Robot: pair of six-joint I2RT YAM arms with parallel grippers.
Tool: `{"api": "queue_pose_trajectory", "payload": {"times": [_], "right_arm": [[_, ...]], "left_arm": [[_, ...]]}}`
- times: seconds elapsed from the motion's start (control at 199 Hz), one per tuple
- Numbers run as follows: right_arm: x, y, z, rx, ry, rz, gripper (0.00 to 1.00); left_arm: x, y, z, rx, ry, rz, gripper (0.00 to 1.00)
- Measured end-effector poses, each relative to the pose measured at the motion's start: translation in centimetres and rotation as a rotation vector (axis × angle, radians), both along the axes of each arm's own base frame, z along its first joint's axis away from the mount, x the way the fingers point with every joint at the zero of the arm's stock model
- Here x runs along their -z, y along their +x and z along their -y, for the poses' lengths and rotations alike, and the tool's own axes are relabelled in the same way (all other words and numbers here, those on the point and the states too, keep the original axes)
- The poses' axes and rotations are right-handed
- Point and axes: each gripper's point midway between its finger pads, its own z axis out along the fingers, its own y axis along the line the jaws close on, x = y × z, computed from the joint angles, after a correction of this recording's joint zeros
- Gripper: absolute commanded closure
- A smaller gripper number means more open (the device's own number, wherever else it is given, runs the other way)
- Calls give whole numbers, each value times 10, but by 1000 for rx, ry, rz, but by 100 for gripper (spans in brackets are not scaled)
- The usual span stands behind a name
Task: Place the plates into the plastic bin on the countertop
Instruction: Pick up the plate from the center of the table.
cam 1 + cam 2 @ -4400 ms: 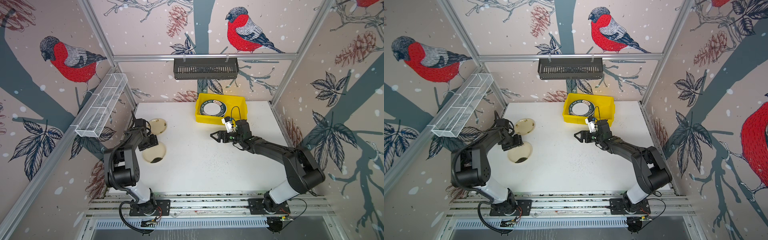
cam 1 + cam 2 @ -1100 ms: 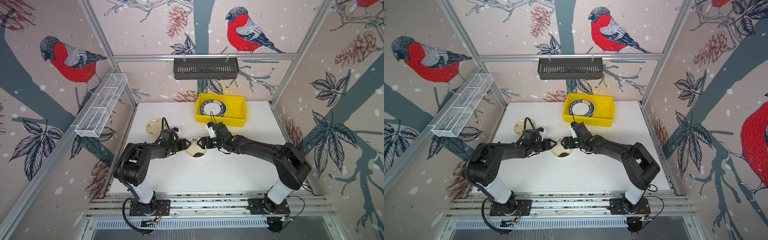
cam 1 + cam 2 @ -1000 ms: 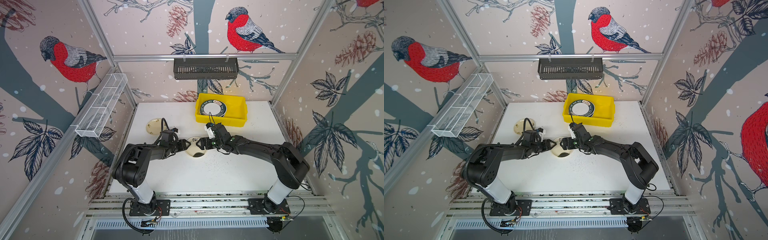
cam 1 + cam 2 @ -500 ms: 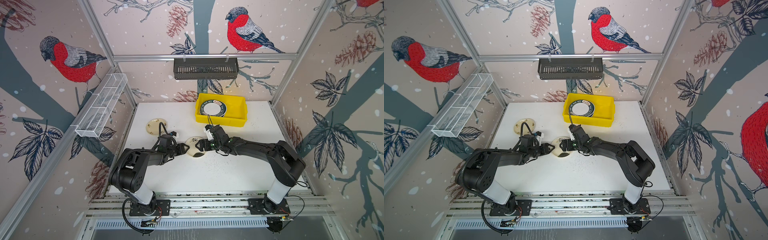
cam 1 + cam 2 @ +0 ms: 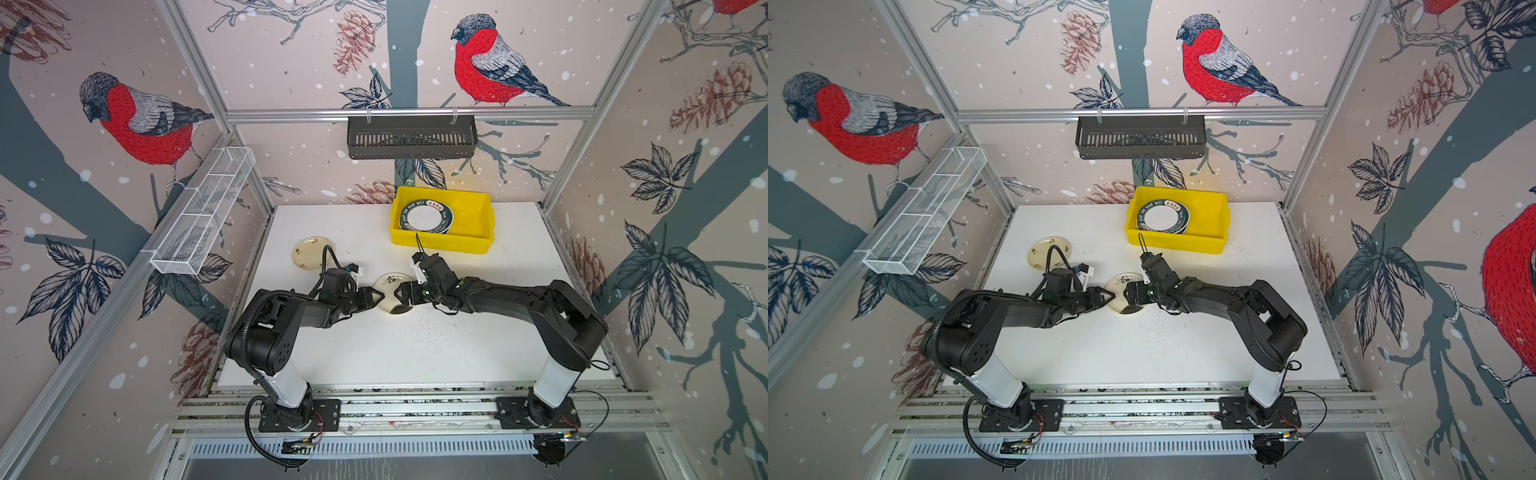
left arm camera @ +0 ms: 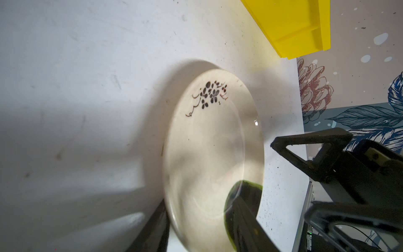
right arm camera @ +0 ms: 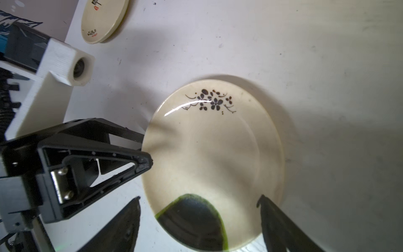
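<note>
Cream round plate with a dark flower sprig and a dark green patch [image 5: 390,286] lay flat near the middle of the white speckled countertop [image 5: 415,353], between the two arms. Left gripper [image 5: 380,294]: fingers partly apart at the plate's rim; whether they gripped it could not be told. Right gripper [image 5: 398,292]: fingers spread wide, flanking the green patch, holding nothing. Bright yellow rectangular plastic bin [image 5: 440,243], well apart, contained a white dark-rimmed plate [image 5: 426,218]

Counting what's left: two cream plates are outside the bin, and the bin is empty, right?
No: the bin holds a lettered plate, as both top views show. Outside it are two cream plates: the flowered plate and the back plate.
</note>
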Motion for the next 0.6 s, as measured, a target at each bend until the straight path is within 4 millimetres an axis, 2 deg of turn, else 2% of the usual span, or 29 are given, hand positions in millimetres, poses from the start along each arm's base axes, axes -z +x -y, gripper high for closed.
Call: {"api": "queue_pose_trajectory", "payload": {"times": [0.377,0.488,0.604], "right_arm": [[19,4,1,-16,5,-10,14],[18,3,-1,-25,16,-12,14],[15,4,-4,-30,30,-5,14]], "left_arm": [[4,2,11,42,-65,21,61],[5,3,13,49,-81,28,62],[7,3,15,58,-93,31,71]]}}
